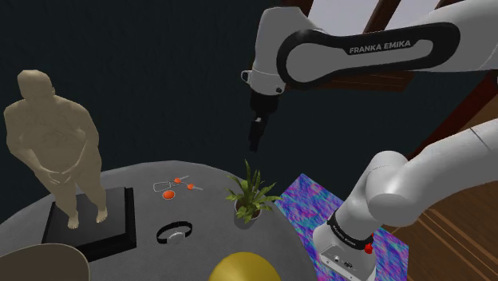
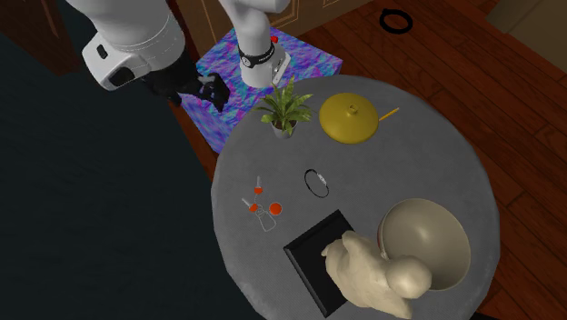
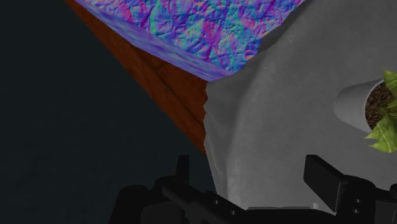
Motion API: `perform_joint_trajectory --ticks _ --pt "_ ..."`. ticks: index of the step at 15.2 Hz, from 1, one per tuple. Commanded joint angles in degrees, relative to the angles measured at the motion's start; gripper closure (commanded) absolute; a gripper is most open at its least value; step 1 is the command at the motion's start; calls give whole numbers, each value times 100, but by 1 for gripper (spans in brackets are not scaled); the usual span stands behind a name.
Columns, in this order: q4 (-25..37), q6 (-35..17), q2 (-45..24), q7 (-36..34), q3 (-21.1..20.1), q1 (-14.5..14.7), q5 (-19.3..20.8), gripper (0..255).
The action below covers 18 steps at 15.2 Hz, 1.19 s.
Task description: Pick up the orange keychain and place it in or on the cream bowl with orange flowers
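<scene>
1 keychain (image 2: 263, 208), 1 bowl (image 2: 432, 238), 1 plant (image 2: 283, 109).

1 ea.: keychain (image 2: 275, 208), bowl (image 2: 438, 235), plant (image 2: 283, 111), statue (image 2: 377, 273)

The robot's white arm (image 1: 435, 172) is made of smooth, rounded, glossy shells, and its upper link carries a long black band (image 1: 319, 48) with the words FRANKA EMIKA in white capital letters. Near the foot of the arm a black ring (image 1: 351, 234) with tiny white lettering goes around the joint. A small red dot (image 1: 368, 247) sits beside it, and a pale grey base plate (image 1: 343, 259) with small dark holes lies below. The wrist ends in an all-black, blocky two-finger gripper (image 1: 254, 146).
</scene>
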<state>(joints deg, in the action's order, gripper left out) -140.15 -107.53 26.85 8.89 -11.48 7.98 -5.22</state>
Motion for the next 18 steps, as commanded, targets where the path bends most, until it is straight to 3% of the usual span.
perform_joint_trajectory --ticks 1,8,14,18 --pt "95 -359 -360 51 -128 96 -19 0" --pt "520 -1325 -1470 101 -613 426 44 0" --pt "1039 -1998 -2456 28 -1002 691 357 0" --pt "1004 -2293 -2706 -35 -1043 728 473 0"
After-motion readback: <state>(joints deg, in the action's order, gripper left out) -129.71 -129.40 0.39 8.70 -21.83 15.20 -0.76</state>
